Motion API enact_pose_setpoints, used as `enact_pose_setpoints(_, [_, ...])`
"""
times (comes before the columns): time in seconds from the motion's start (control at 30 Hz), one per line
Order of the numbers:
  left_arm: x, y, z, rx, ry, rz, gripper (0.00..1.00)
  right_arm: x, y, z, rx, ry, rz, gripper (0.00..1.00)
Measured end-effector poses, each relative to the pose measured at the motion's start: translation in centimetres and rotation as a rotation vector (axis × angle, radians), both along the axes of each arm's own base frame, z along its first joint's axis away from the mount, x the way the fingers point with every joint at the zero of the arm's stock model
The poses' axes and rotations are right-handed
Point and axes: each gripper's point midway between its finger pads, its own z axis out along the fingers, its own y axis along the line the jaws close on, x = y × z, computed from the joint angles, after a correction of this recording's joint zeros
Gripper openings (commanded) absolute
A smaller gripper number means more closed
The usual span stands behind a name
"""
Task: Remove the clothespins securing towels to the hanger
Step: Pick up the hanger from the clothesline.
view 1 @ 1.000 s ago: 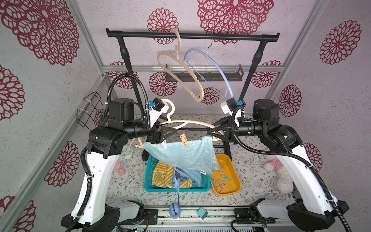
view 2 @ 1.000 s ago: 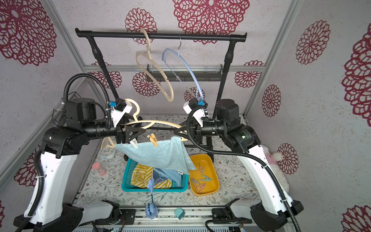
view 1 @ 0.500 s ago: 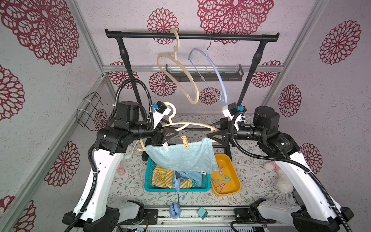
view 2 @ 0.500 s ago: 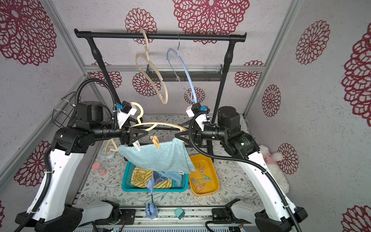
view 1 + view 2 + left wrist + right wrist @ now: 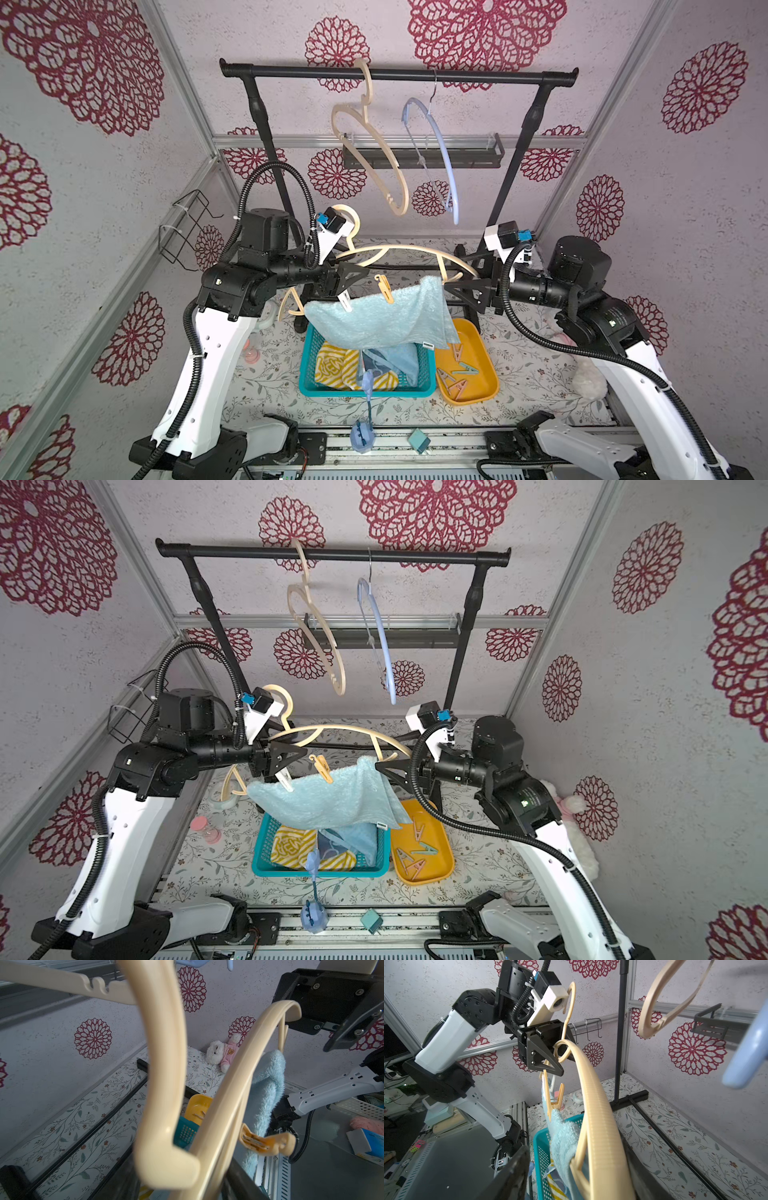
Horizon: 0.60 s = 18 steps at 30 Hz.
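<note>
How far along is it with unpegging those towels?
Mostly done: a yellow-striped towel and a blue towel lie in the teal basket, and several loose clothespins sit in the yellow tray. In hand: the left gripper holds the beige hanger by its neck; the right gripper is open at its far end. Left: a white peg and an orange-yellow peg pin the light blue towel to it.

Terry towel (image 5: 374, 322), light blue: draped over beige hanger (image 5: 409, 250), pinned by white clothespin (image 5: 345, 302) and orange-yellow clothespin (image 5: 385, 289). Striped towel (image 5: 332, 368), blue towel (image 5: 400, 359): crumpled in basket (image 5: 305, 374). Loose clothespins (image 5: 457, 370): in tray (image 5: 487, 365).
</note>
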Motion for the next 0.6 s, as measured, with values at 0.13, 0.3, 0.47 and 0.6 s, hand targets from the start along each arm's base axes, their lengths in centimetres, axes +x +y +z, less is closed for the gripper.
enact_pose_setpoints(0.13, [0.2,0.2,-0.1,0.01,-0.003,0.017,0.0,-0.2,-0.7,-0.5,-0.002,0.006,-0.031,0.77])
enact_pose_setpoints(0.3, [0.6,0.7,-0.2,0.03,-0.018,0.051,0.0,-0.2,-1.2,-0.9,-0.008,0.02,-0.056,0.8])
enact_pose_setpoints(0.47, [0.0,1.5,0.1,0.045,-0.051,0.089,0.0,-0.4,-1.8,-1.6,-0.012,0.026,-0.086,0.82])
enact_pose_setpoints(0.6, [-0.4,2.0,0.9,0.043,-0.095,0.113,0.0,-0.7,-2.3,-2.3,-0.017,0.041,-0.108,0.82])
